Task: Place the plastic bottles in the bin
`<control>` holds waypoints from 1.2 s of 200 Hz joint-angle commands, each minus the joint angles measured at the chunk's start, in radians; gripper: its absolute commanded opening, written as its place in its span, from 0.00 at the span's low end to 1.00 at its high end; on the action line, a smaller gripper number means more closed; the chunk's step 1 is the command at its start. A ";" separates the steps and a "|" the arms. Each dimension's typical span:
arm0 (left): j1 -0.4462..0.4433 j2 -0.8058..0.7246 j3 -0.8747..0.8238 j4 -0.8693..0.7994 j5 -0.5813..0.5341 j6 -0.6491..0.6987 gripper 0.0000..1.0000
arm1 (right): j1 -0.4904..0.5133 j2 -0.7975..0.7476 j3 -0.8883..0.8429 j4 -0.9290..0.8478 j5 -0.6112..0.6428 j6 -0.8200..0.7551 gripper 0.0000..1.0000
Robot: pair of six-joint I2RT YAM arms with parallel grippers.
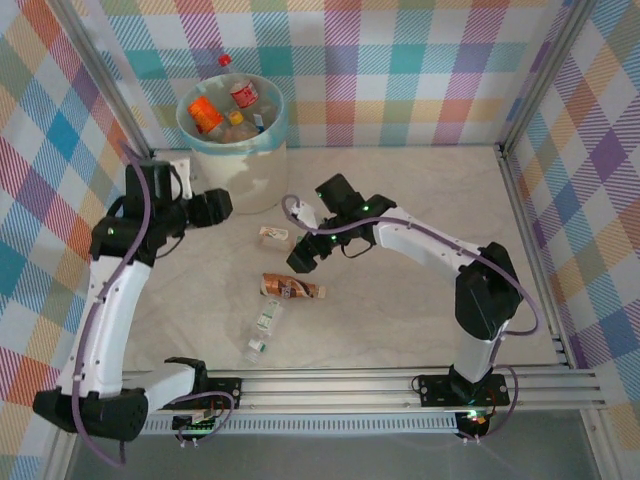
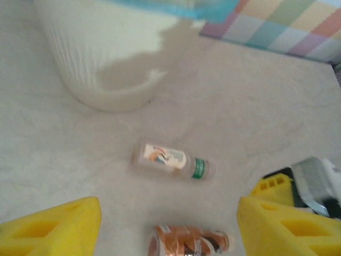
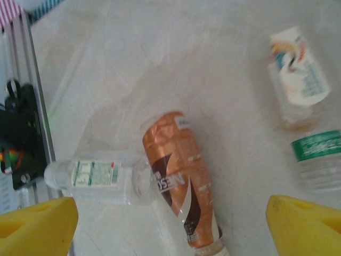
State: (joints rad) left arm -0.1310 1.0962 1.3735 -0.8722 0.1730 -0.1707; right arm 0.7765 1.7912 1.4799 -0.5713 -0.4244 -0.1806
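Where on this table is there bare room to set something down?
The table is bare between the right arm and the back wall, and again between that arm and the near rail. It is crowded mid-table, where three bottles lie near the right pincer, and by the bin.

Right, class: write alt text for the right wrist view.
Three plastic bottles lie on a pale table: a brown-labelled bottle against a clear bottle, a third bottle apart at upper right. Yellow fingertips frame the bottom corners.
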 commanded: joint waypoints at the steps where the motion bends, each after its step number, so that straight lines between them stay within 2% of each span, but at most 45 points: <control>1: -0.004 -0.094 -0.085 0.007 0.056 -0.034 0.68 | 0.037 0.036 -0.073 0.045 -0.016 -0.091 0.90; 53: -0.004 -0.184 -0.127 -0.053 -0.008 -0.019 0.69 | 0.052 0.080 -0.198 0.199 0.019 -0.125 0.80; 115: -0.004 -0.195 -0.084 -0.029 -0.021 -0.013 0.70 | 0.067 0.142 -0.216 0.198 0.071 -0.180 0.64; 163: -0.005 -0.143 -0.016 -0.026 -0.036 -0.014 0.69 | 0.072 0.158 -0.229 0.189 0.088 -0.201 0.59; 206: -0.004 -0.128 0.008 -0.017 -0.040 -0.029 0.68 | 0.072 0.171 -0.230 0.165 0.116 -0.228 0.47; 240: -0.004 -0.117 0.031 -0.026 -0.051 -0.027 0.67 | 0.072 0.169 -0.237 0.160 0.140 -0.236 0.48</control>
State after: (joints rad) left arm -0.1310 0.9764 1.3624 -0.9070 0.1368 -0.1940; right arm 0.8421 1.9457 1.2629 -0.3893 -0.3138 -0.3836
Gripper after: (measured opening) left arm 0.673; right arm 0.464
